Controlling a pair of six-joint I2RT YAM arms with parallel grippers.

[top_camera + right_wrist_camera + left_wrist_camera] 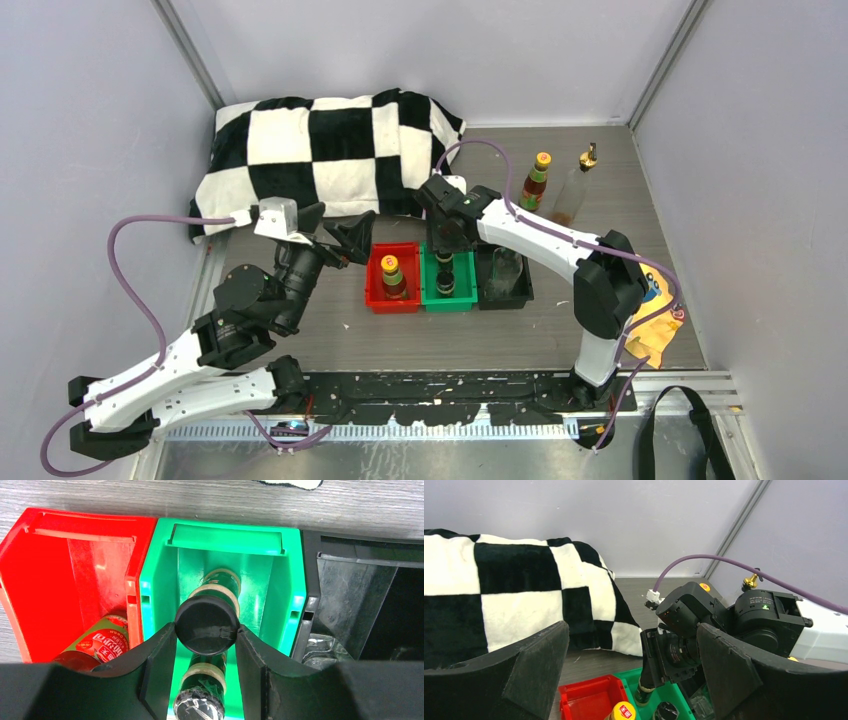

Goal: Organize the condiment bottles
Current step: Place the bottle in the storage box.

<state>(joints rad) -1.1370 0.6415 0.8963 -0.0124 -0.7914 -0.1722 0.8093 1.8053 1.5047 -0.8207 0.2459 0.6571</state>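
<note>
My right gripper (206, 630) is shut on the black cap of a short dark bottle (206, 624), holding it upright in the far half of the green tray (225, 532). A second dark bottle (200, 702) stands in the near half. In the top view the right gripper (443, 250) is over the green tray (448, 300). A reddish-brown, yellow-capped bottle (390, 270) stands in the red tray (375, 285). A clear glass bottle (505, 268) is in the black tray (520, 295). Another reddish-brown bottle (537, 180) and a gold-topped glass bottle (575, 190) stand at the back right. My left gripper (338, 225) is open and empty, left of the red tray.
A black-and-white checkered cloth (330, 150) lies at the back left. A yellow item (655, 320) lies by the right arm's base. Grey walls close in the table at the left, back and right. Purple cables loop from both arms.
</note>
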